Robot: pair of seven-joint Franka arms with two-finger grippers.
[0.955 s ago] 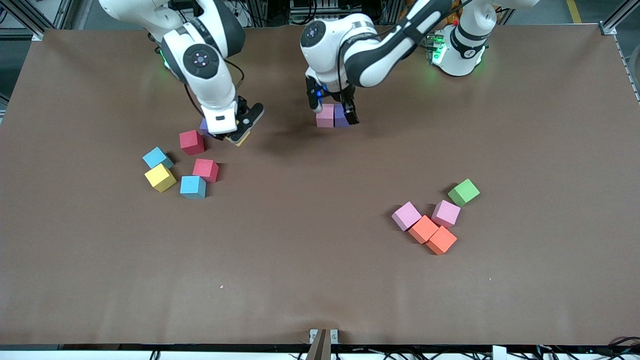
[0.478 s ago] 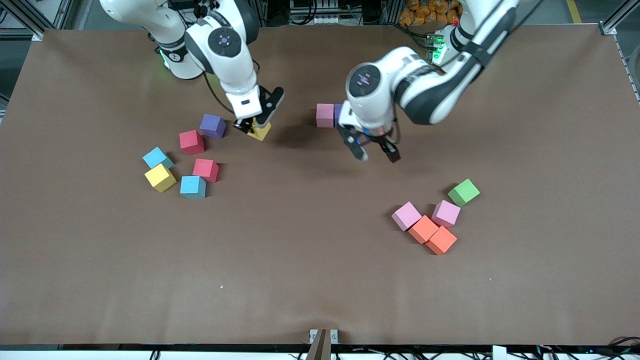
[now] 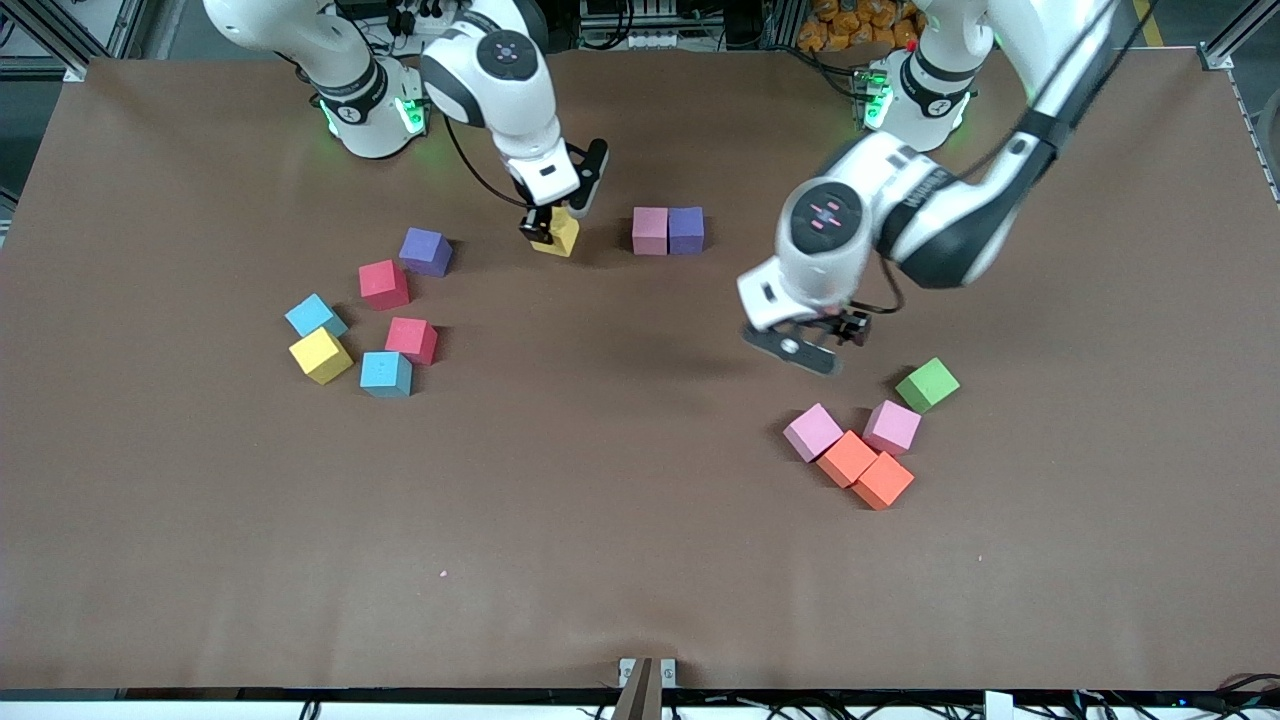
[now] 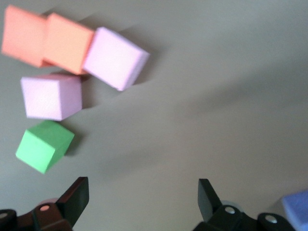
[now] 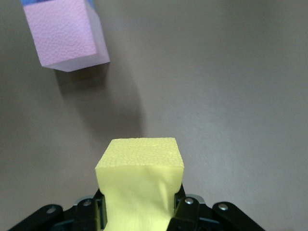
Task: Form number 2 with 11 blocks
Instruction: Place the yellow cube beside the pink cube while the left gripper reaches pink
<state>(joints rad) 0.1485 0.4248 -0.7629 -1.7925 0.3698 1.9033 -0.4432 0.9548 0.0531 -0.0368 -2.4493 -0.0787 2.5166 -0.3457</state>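
Gripping yellow block [image 3: 557,234] squarely, right end effector [image 3: 548,222]; left end effector [image 3: 805,352] spread wide, empty.

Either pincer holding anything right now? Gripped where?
The right pincer is shut on a yellow cube, fingers pressing two opposite side faces. The left pincer is open and holds nothing, over bare table beside the pink, orange and green cubes.

Looking soft and matt, like foam: yellow block [image 5: 140,180], with a fine grainy, pebbled skin, and pink block [image 5: 66,33], showing the same rough texture. Lying flat and dull, like brown cloth or paper: table cover [image 3: 620,480]. Shining smooth and glossy, like white plastic: arm shells [image 3: 500,90]. Appearing black, hard, slightly glossy: gripper fingers [image 4: 77,197].
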